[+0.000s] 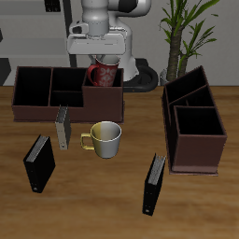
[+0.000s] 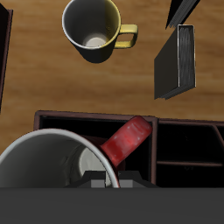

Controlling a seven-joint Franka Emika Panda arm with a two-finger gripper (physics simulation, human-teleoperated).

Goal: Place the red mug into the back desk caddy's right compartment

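The red mug [image 1: 101, 75] with a pale swirly pattern hangs in my gripper [image 1: 99, 63], which is shut on its rim. It sits over the opening of the right compartment [image 1: 104, 99] of the back desk caddy [image 1: 47, 101], and its lower part is hidden behind the caddy's front wall. In the wrist view the mug's grey inside [image 2: 48, 171] and red handle [image 2: 129, 140] show close up over the caddy's dark dividers [image 2: 175, 140], with a gripper finger [image 2: 106, 183] at the rim.
A cream mug with a yellow handle [image 1: 105, 139] [image 2: 91, 28] stands just in front of the back caddy. A grey book [image 1: 63, 129] [image 2: 176, 61] stands beside it. Two black books [image 1: 38, 163] [image 1: 153, 184] stand near the front edge. A second caddy [image 1: 194, 126] is seen end-on.
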